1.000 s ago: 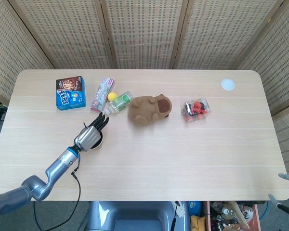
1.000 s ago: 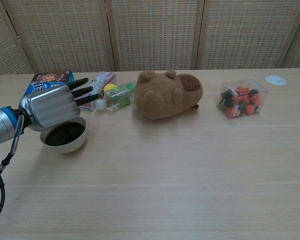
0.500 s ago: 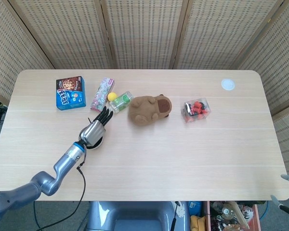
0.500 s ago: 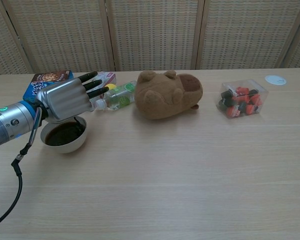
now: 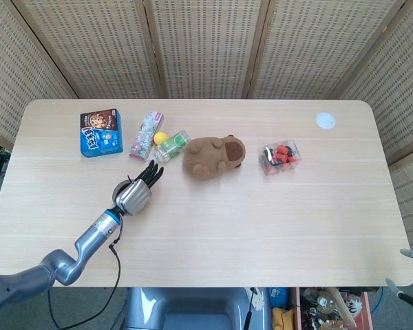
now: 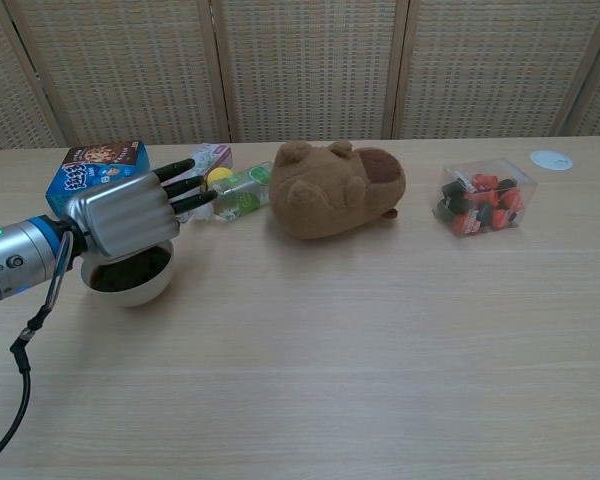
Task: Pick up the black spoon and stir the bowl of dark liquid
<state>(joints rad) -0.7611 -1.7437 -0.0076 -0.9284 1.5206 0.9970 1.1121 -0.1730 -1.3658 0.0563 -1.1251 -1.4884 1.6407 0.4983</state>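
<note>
Hovering over the white bowl (image 6: 130,283) of dark liquid, the left hand (image 6: 128,214) shows its silver back to both cameras, with its dark fingers (image 6: 185,184) stretched out toward the small plastic bottle (image 6: 235,192) with the green label. Whether that hand holds the black spoon cannot be told, since the palm is turned away and no spoon is plainly visible in either view. The bowl stands on the light wooden bench (image 5: 261,220) near its left front part, largely covered by the hand in the head view and visible below the hand in the chest view. Behind the bowl lie a blue snack box (image 5: 100,133), a pink packet (image 5: 146,135), and a yellow ball (image 5: 160,137) just beside the bottle. A brown plush animal (image 5: 215,156) rests near the middle of the bench, right of the bottle. Further right sits a clear container (image 5: 281,157) of red and black pieces, and a small white disc (image 5: 325,121) lies near the far right corner. The right hand does not appear in either view.
</note>
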